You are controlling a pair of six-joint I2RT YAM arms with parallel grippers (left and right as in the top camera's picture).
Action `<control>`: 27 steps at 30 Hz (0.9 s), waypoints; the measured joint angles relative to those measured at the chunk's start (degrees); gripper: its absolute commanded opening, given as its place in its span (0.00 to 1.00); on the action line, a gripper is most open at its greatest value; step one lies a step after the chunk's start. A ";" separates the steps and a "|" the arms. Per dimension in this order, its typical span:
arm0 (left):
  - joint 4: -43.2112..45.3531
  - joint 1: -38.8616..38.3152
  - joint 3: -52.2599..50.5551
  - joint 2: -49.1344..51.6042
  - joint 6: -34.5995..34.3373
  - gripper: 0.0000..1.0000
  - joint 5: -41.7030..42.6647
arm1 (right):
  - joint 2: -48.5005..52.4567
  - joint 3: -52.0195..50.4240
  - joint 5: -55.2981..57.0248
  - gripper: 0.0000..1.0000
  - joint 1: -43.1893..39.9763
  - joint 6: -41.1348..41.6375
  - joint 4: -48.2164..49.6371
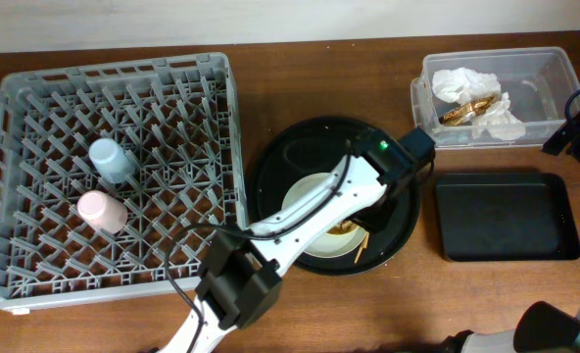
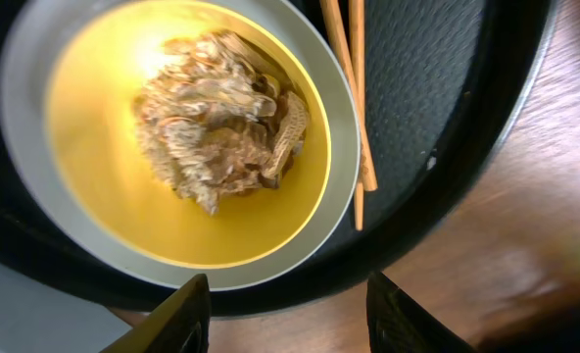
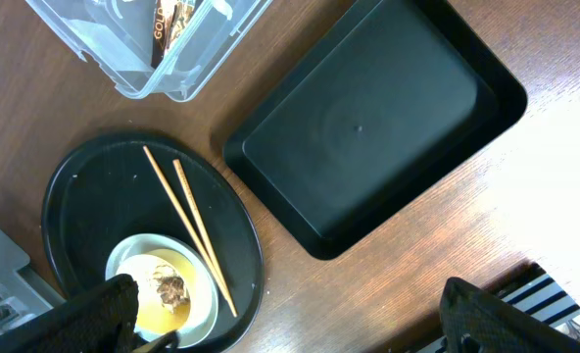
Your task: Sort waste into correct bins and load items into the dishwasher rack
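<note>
Left tool hovers, fingers apart and empty, the yellow bowl of scraps just ahead beneath it, likely lining up on its rim. Right tool gapes, idle.

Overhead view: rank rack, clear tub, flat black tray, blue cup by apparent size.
1. rack
2. clear tub and flat black tray: too close in size to rank
3. blue cup
</note>
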 measured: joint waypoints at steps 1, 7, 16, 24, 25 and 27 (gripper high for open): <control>-0.04 -0.13 -0.15 0.35 -0.02 0.50 -0.15 | 0.00 0.00 0.00 0.99 0.00 0.00 0.00; -5.77 3.69 3.96 0.46 -0.48 0.99 -0.61 | 0.00 0.00 0.00 0.99 0.00 0.00 0.00; -11.30 31.54 14.93 0.44 -0.42 0.99 -1.25 | 0.00 0.00 0.00 0.99 0.00 0.00 0.00; -11.54 53.22 14.93 0.44 -0.44 0.99 -1.46 | 0.00 0.00 -0.26 0.99 0.00 0.66 2.78; -11.52 54.71 14.93 0.44 -0.42 0.99 -1.44 | 0.00 0.00 -0.28 0.99 0.00 0.85 3.45; -11.52 58.80 14.93 0.44 -0.42 0.99 -1.46 | 0.00 0.00 -1.01 0.99 0.00 1.62 5.33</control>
